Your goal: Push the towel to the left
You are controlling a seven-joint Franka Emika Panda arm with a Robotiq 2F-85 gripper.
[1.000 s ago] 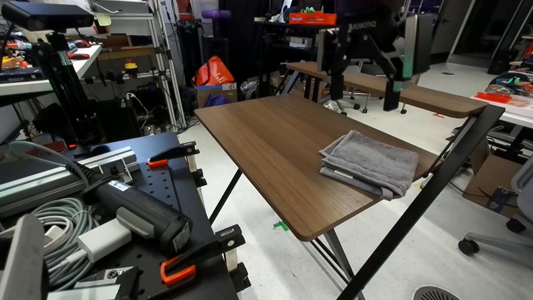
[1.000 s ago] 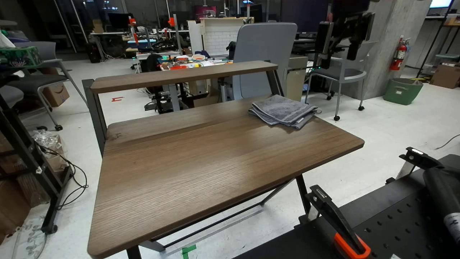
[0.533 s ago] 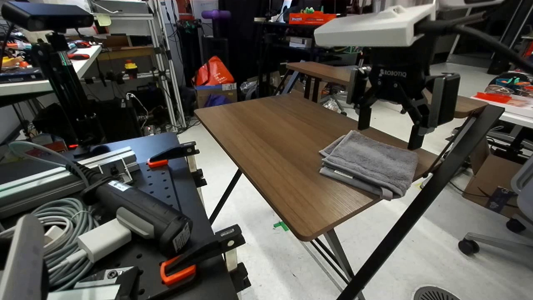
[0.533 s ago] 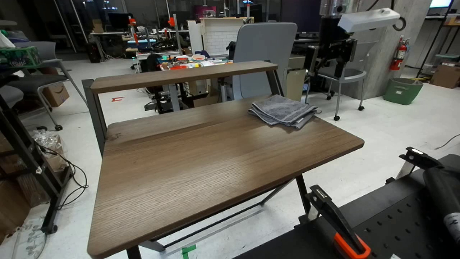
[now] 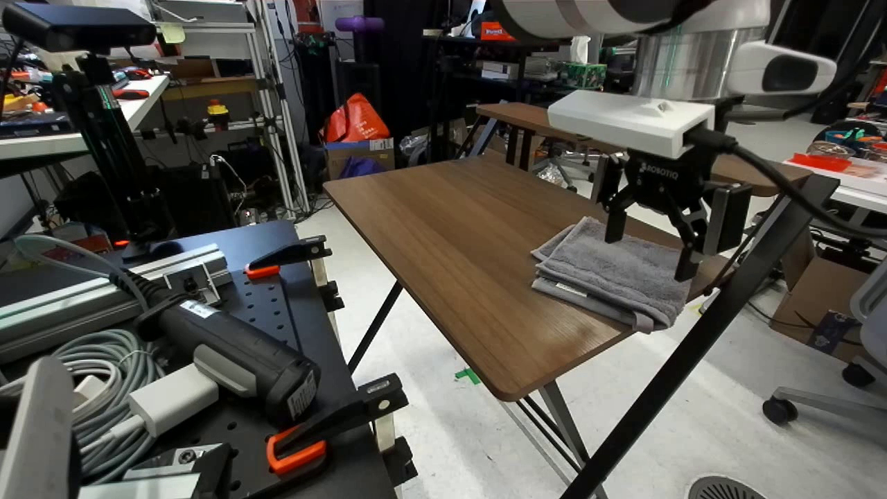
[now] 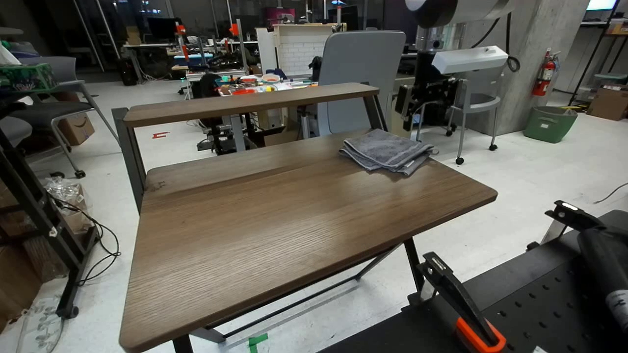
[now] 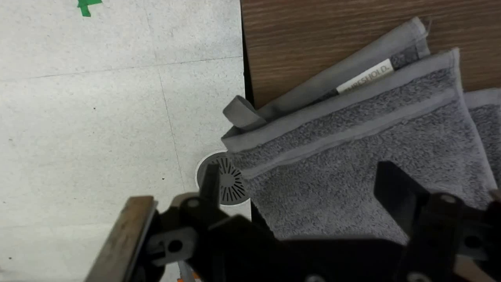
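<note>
The towel (image 5: 610,277) is a grey, loosely folded cloth lying flat at one end of the brown tabletop (image 5: 450,222). It also shows in an exterior view (image 6: 387,149). In the wrist view the towel (image 7: 352,164) has lighter stripes, a white label and a small loop. One corner reaches past the table edge. My gripper (image 5: 650,253) is open and empty, pointing down above the towel's outer end. In the wrist view the gripper (image 7: 298,168) has one finger over the towel and the other beyond the table edge, over the floor. Contact with the towel is not visible.
A raised wooden shelf (image 6: 255,103) runs along one long side of the table. A slanted black leg (image 5: 693,346) stands beside the towel's end. A black side table (image 5: 277,312) with clamps is close by. A grey chair back (image 6: 363,78) stands behind the shelf.
My gripper has come down toward the towel's outer end and moved left in an exterior view. More of the arm now shows. It stays open. The towel has not moved.
</note>
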